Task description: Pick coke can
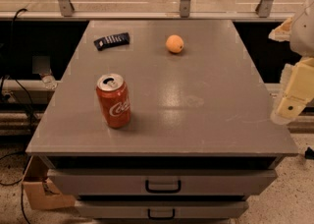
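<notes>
Drawers (162, 181) sit below coke can (113, 101); gripper (289, 107) hangs at right.

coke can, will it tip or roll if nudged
The coke can stands upright, taller than wide, so a high push would probably tip it; once down, it would likely roll on the flat table. The end effector is by the table's right edge, far from it.

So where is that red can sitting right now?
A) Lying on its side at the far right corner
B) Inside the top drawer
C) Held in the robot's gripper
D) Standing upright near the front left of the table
D: the coke can stands upright at the front left of the table, well apart from the orange, while the gripper hangs beyond the table's right edge, holding nothing.
</notes>
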Controlling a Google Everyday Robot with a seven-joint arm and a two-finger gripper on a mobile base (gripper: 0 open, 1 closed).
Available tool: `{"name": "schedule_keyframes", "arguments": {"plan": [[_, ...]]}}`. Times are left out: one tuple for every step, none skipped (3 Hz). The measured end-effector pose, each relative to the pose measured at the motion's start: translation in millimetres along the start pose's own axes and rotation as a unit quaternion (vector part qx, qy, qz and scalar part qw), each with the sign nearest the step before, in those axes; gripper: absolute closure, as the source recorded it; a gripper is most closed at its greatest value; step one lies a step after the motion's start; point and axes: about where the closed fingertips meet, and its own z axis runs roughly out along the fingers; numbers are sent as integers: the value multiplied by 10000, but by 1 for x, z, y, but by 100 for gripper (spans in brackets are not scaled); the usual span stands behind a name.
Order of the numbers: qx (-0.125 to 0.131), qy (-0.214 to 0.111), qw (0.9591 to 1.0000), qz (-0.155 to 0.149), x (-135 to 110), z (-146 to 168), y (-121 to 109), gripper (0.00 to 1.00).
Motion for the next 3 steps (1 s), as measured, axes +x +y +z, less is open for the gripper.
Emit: {"name": "schedule_keyframes", "arguments": {"plan": [[1, 0, 10000, 0, 0, 0, 0, 0], [-222, -401, 9984, -318, -27, 17, 3, 0], [-632, -1265, 9874, -717, -71, 48, 9, 0]]}}
